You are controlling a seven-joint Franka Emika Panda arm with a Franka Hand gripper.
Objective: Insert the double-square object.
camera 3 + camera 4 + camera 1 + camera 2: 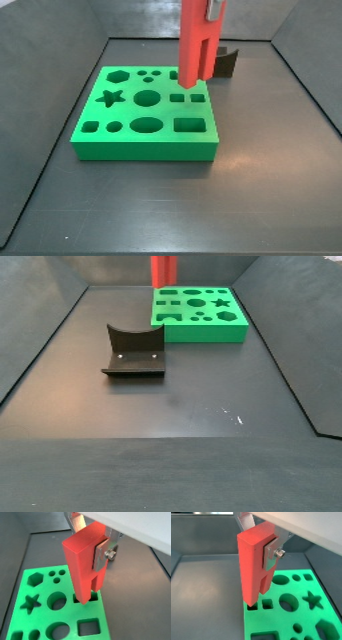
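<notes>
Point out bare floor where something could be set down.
Bare: the wide dark floor in front of the dark grey curved-notch block. Crowded: the green holed block, where the tool holds the red-coral bar upright.

End effector (101,556) upright, fingers (101,554) clamped shut on red bar (83,562).

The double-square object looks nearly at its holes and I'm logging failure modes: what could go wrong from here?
1. The double-square object hangs upright with its legs at the green block's paired square holes; slight misalignment could jam them on the rims.
2. The gripper grips only the bar's upper part, so contact might tilt it.
</notes>
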